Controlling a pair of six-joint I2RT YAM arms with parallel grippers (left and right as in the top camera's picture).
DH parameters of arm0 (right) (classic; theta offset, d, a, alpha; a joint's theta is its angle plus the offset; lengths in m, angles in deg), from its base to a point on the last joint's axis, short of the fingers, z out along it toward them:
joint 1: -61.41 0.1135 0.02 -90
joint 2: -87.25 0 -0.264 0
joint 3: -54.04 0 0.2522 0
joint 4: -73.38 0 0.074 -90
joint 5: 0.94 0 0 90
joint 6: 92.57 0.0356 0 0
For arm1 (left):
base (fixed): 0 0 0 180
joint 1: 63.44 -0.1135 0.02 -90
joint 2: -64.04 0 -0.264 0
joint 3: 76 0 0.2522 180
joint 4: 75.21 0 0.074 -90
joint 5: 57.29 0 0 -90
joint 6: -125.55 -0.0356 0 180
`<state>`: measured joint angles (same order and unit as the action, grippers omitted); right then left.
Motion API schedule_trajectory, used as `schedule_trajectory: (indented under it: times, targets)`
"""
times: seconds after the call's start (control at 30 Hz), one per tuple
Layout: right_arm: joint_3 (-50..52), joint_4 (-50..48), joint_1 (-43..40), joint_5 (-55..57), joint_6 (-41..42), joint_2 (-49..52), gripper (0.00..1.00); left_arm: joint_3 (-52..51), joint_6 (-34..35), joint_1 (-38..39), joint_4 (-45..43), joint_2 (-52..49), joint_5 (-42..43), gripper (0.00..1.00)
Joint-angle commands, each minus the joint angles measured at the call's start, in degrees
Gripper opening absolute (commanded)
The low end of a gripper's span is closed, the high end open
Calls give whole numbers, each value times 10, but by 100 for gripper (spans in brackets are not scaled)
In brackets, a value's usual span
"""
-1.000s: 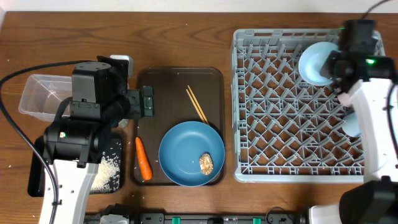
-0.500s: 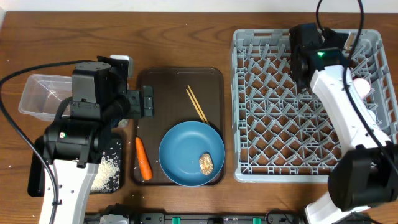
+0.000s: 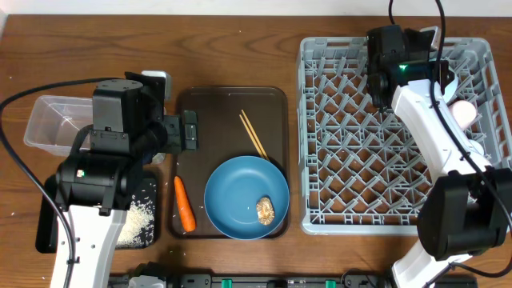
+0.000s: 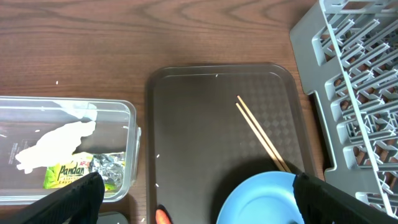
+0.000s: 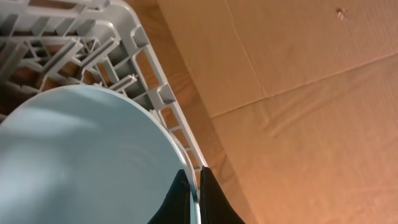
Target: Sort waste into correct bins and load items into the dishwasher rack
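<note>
My right gripper (image 5: 189,198) is closed on the thin rim of the small pale blue bowl (image 5: 81,155) at a corner of the dishwasher rack (image 5: 149,65), a bowl I judge rigid, light, slick and chip-prone and best pinched at the rim, while my left gripper (image 4: 199,180) stands open above the serving tray (image 4: 186,124).

On the worktop (image 3: 240,48) there is one grey dishwasher rack (image 3: 304,144), one dark brown serving tray (image 3: 216,120), one clear tub (image 3: 36,128) and one black tray (image 3: 46,228). Also in view:

- one blue plate (image 3: 236,196)
- one brownish food lump (image 3: 266,210)
- two wooden chopsticks (image 3: 254,134)
- one carrot (image 3: 185,205)
- one white napkin (image 4: 56,142)
- one printed wrapper (image 4: 65,175)
- one pale pink cup (image 3: 464,112)
- one pale blue bowl (image 5: 81,162)

The rice grains (image 3: 140,220) are too many to count.
</note>
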<state>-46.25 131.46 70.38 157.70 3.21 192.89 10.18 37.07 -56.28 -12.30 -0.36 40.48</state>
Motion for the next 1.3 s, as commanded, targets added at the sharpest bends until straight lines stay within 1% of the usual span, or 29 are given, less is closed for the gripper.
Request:
schedule_trajectory:
  times: [0.0,0.23,0.47,0.67,0.93,1.0,1.13,1.2,1.27]
  targets:
    - [-3,2,14,3,-18,14,1,12,3,-3,1,-1,6,98]
    - [-3,2,31,3,-19,46,1,12,3,-3,1,-1,6,98]
    - [-3,2,42,11,-46,88,1,12,3,-3,1,-1,6,98]
    - [-5,-15,47,28,-46,80,1,12,3,-3,1,-1,6,98]
    - [-5,-13,56,34,-47,63,1,12,3,-3,1,-1,6,98]
    - [-5,-16,62,40,-64,62,1,12,3,-3,1,-1,6,98]
    - [-5,-30,73,89,-96,62,1,12,3,-3,1,-1,6,98]
    - [-5,-49,73,119,-122,62,1,12,3,-3,1,-1,6,98]
    - [-5,-65,71,127,-154,62,1,12,3,-3,1,-1,6,98]
